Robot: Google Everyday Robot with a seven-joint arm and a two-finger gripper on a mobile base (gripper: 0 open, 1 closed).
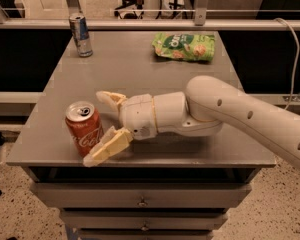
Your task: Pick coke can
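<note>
The coke can (84, 127) is red with white script and a silver top. It stands upright near the front left corner of the grey table (140, 74). My gripper (103, 128) comes in from the right on a white arm and is open. One finger (109, 98) is behind the can and the other finger (107, 146) is in front of it. The can's right side sits between the fingertips. I cannot tell whether the fingers touch it.
A slim blue-and-silver can (80, 35) stands at the table's back left. A green snack bag (184, 46) lies at the back right. The table's front edge is just below the can, with drawers (140, 201) beneath. A railing runs behind the table.
</note>
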